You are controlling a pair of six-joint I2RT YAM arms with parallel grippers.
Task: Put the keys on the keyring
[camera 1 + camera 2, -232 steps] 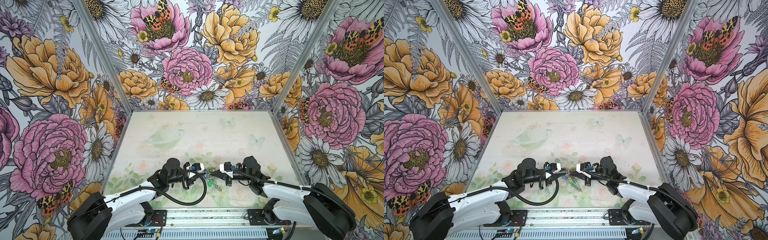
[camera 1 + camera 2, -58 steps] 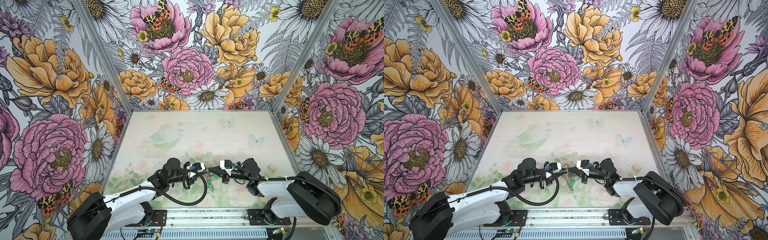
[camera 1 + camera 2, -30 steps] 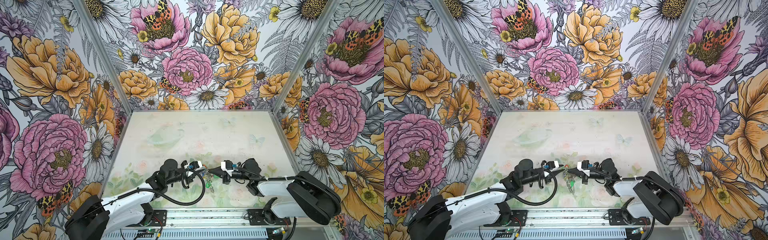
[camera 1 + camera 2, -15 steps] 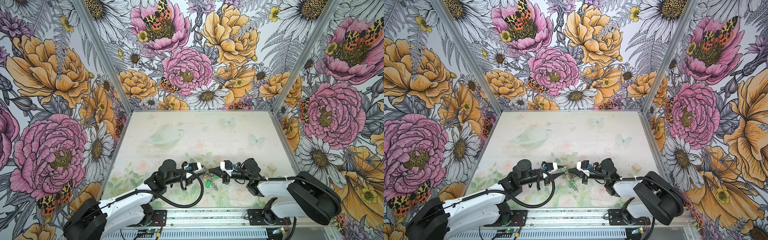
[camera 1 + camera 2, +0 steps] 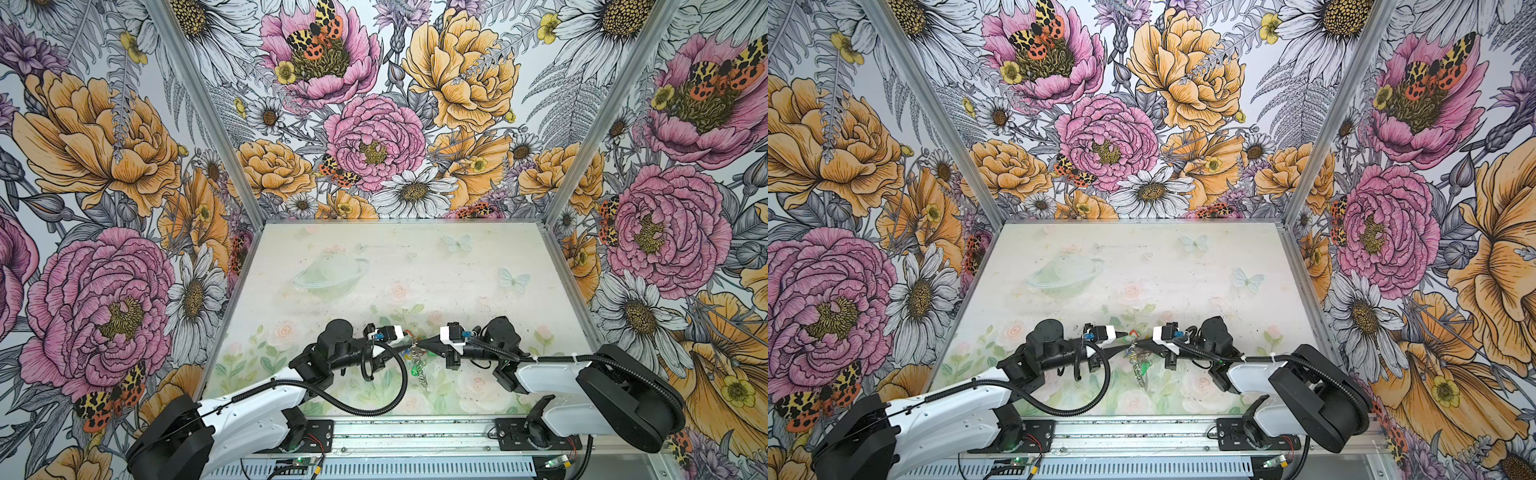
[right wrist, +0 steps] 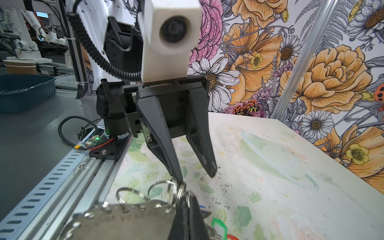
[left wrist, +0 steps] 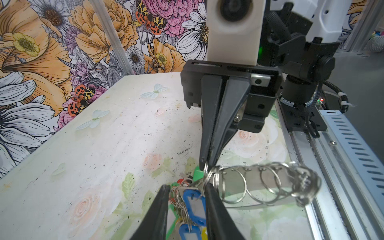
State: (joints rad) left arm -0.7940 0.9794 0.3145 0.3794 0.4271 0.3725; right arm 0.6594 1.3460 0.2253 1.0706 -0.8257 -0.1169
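The keyring (image 7: 257, 182), a flat grey band fringed with silver rings, hangs off the table with my right gripper (image 6: 188, 197) shut on its end. The same band fills the near edge of the right wrist view (image 6: 124, 220). The keys (image 7: 195, 205), a bunch of blue, green, red and yellow tags on small rings, dangle from that end. My left gripper (image 7: 187, 187) is open, its fingers on either side of the bunch. Seen from the right wrist, one left fingertip (image 6: 178, 178) touches the rings. Both top views show the two grippers (image 5: 407, 350) (image 5: 1140, 344) meeting near the front middle, with a green tag (image 5: 415, 369) hanging below.
The metal rail (image 5: 415, 432) with both arm bases runs along the table's front edge. Flowered walls close the other three sides. A blue tub (image 6: 25, 91) stands outside the cell, beyond the rail.
My left gripper has stayed at the key bunch and its jaws have widened a little. The right gripper holds still with the keyring.
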